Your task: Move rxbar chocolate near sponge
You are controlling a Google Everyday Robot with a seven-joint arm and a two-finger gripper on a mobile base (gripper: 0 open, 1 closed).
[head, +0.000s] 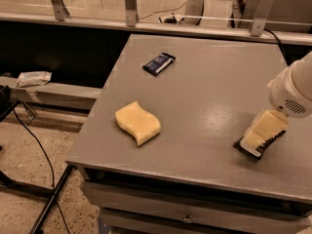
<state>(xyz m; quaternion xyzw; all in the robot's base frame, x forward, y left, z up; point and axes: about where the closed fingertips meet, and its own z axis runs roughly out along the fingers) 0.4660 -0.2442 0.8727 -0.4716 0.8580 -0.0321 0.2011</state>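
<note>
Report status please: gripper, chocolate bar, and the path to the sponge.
Gripper low over rxbar chocolate, table's right side. Sponge well left of it. Dark blue bar at back, off path.

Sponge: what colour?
Sponge is plain pale yellow, clearest in the camera view. Gripper is far right, over the rxbar.
</note>
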